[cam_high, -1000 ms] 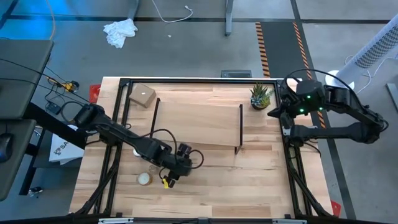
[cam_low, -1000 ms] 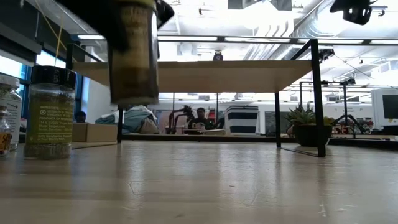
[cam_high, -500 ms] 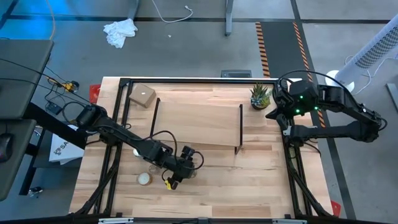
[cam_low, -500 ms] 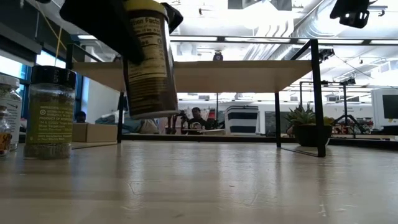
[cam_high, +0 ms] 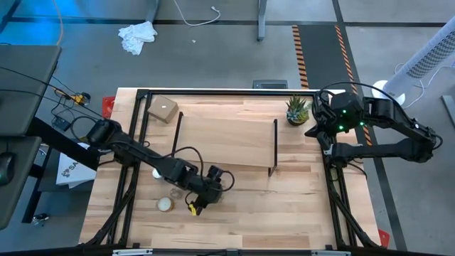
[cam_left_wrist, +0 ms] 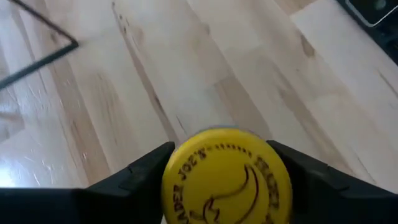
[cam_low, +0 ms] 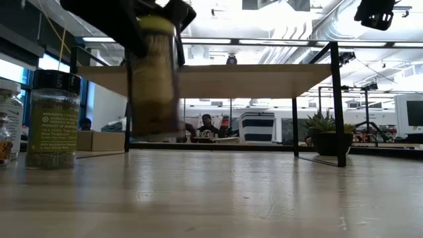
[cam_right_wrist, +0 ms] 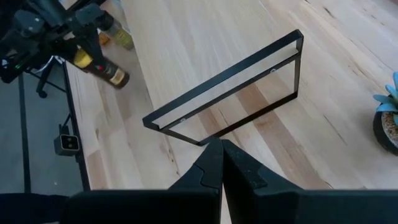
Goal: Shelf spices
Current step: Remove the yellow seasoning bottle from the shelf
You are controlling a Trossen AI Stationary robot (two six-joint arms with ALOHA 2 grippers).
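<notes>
A spice jar with a yellow lid hangs just above the table in front of the shelf, and my left gripper is shut on it. The shelf, a light plank on black frame legs, stands across the middle of the table with nothing on it. To the left of the held jar, a black-capped jar and a white-capped jar stand on their bases. My right gripper is shut on nothing, raised at the table's far right. My left gripper pinches the jar's yellow lid by two opposite sides of its rim between its two fingers. The fingers come slanting down from above and from the table's left. The jar hangs below them about upright, with its base clear of the table.
A potted plant stands at the far right corner and a small cardboard box at the far left. Bare tabletop lies in front of the shelf toward the right.
The held jar has sunk toward the table. Half a second ago it hung about upright, a little higher. Now it is still about upright and blurred. My left gripper has hardly shifted over the table.
</notes>
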